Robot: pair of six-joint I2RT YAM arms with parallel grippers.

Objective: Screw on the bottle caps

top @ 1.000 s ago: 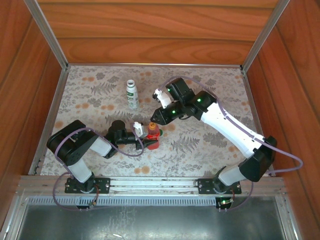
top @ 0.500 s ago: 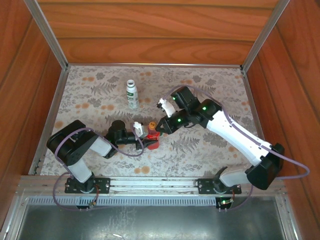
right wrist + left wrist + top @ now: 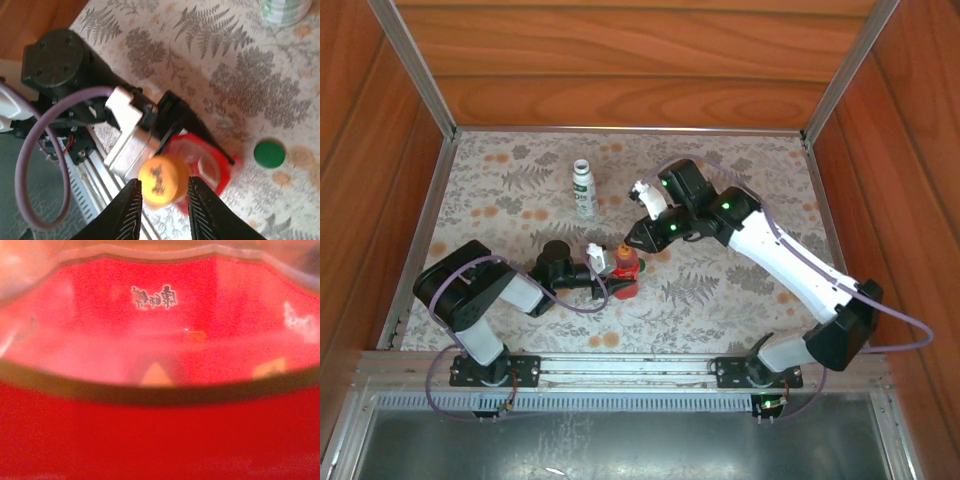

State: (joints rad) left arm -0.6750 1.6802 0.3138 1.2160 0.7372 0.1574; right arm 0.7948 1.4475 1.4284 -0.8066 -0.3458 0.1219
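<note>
Cap (image 3: 162, 181) (orange) btwn right hand (image 3: 163, 184) fingers, prob on red bottle (image 3: 209, 167)

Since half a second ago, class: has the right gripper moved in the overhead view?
Yes. The right gripper has shifted slightly toward the far wall and the white bottle, while staying over the orange cap on the red bottle.

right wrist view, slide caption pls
right gripper flanks the orange cap atop the red bottle, green cap lying nearby
</note>
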